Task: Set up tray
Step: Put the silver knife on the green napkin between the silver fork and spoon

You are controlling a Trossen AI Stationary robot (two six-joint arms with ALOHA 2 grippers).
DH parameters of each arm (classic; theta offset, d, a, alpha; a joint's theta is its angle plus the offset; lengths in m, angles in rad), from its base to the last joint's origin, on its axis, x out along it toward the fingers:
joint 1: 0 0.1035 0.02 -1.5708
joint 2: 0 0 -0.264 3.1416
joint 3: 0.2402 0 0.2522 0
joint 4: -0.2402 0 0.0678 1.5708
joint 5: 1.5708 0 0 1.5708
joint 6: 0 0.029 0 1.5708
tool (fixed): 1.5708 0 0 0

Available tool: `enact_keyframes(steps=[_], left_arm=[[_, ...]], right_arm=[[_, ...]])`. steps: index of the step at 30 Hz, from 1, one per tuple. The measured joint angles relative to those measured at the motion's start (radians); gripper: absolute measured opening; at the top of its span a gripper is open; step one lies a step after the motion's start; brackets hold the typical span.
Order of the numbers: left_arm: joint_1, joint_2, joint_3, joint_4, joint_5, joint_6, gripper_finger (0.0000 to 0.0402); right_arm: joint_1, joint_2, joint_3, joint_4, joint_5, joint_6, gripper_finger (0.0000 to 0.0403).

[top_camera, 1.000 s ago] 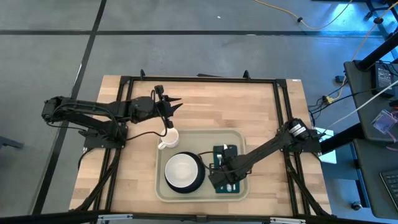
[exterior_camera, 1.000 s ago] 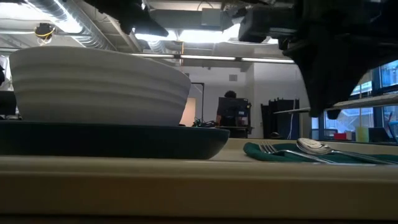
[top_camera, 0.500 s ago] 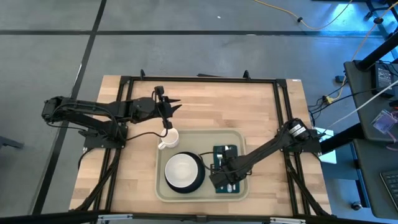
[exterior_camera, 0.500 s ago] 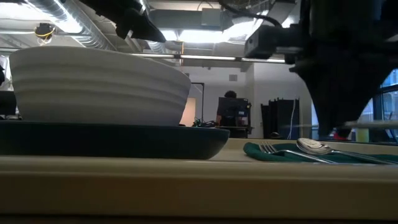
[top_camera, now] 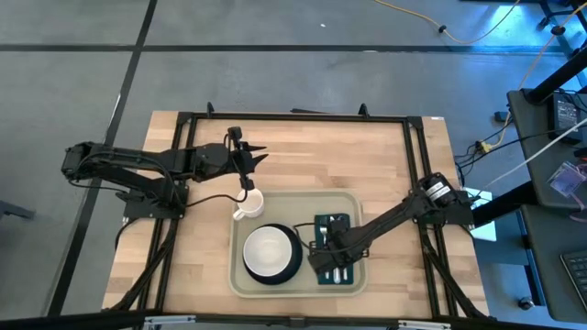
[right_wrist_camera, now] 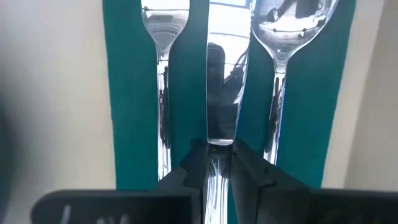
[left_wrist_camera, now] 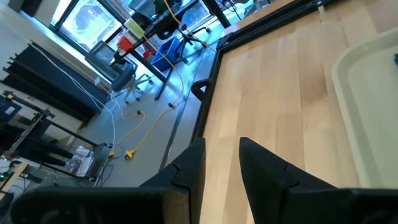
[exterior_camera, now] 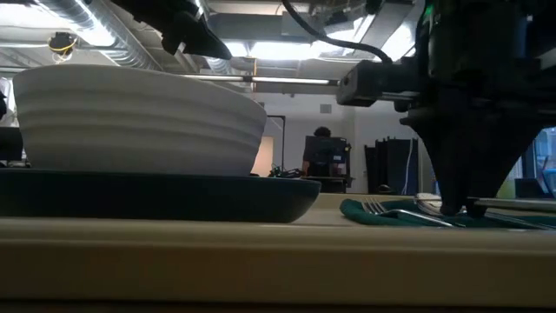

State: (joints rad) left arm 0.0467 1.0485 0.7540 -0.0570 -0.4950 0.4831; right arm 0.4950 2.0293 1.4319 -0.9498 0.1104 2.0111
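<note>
- Right pincer (right_wrist_camera: 216, 163) is down on the green napkin (right_wrist_camera: 130, 93) inside the tray (top_camera: 353, 203), its fingers pinching the handle of the knife (right_wrist_camera: 219, 81).
- On one side of this pincer lies the fork (right_wrist_camera: 163, 37), on the other side the spoon (right_wrist_camera: 286, 31).
- Beside this pincer, in the same tray, a white bowl (top_camera: 266, 251) sits on a dark plate (top_camera: 292, 259).
- Left pincer (top_camera: 258, 154) hovers over the bare tabletop (top_camera: 330, 156), fingers a little apart and holding nothing; a white mug (top_camera: 249, 203) stands near it, at the tray's edge.

Right hand (exterior_camera: 460, 209) has lowered, seemingly onto the knife (right_wrist_camera: 219, 134).
</note>
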Motion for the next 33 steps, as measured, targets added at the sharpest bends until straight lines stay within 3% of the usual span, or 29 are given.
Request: enact_keyframes(steps=[33], left_arm=[[0.0,0.0,0.0,-0.008,0.026,-0.002,0.0089]], right_arm=[[-0.017,0.002,0.0,0.016,-0.007,-0.003,0.0055]])
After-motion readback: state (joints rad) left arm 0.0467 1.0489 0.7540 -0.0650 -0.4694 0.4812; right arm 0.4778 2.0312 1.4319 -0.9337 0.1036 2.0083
